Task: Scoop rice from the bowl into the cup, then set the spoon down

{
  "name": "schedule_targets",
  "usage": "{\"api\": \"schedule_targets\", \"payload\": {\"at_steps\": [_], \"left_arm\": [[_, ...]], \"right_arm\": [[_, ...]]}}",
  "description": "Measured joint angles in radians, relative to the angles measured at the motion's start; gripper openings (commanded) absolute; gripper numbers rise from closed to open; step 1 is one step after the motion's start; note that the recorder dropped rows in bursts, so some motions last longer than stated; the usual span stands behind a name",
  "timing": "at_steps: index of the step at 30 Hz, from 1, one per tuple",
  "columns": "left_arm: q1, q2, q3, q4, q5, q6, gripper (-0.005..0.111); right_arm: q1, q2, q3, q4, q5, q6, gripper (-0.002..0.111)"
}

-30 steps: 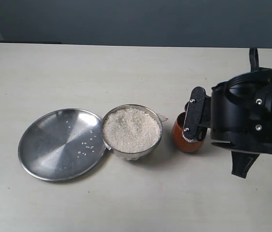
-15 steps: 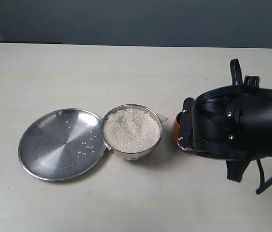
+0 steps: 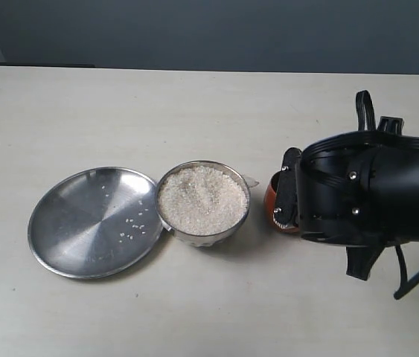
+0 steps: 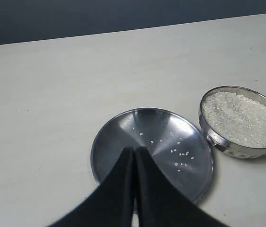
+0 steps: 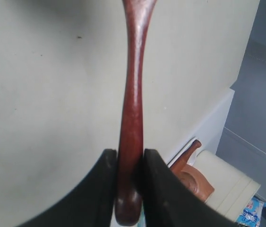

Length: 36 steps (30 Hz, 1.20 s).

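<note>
Your right gripper is clamped tight on the slim dark reddish-brown wooden spoon. The two dark fingers press the long thin handle from either side, near one rounded end. The rest of the handle runs away from the fingers above the pale beige table. The spoon's far end leaves the right wrist view, so you cannot tell whether it carries any grains.

In the exterior view, the bulky black right arm sits at the right side of the table. It covers most of the small rounded reddish-brown wooden cup; only the cup's left flank shows. One black finger stands just in front of the cup.

The round, deep, shiny metal bowl stands just left of the cup, apart from it. It is nearly full of small white uncooked rice. A wider flat metal plate lies on the bowl's left, its rim touching the bowl. A few loose grains lie on the plate.

Your left gripper has its black fingers pressed together with nothing between them. In the left wrist view the tips show against the plate.
</note>
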Motion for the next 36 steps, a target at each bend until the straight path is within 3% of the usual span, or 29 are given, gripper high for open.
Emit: {"api": "schedule_targets", "payload": {"at_steps": [36], "left_arm": [[0.000, 0.000, 0.000, 0.002, 0.000, 0.000, 0.000]], "right_arm": [[0.002, -0.055, 0.000, 0.056, 0.000, -0.025, -0.001]]}}
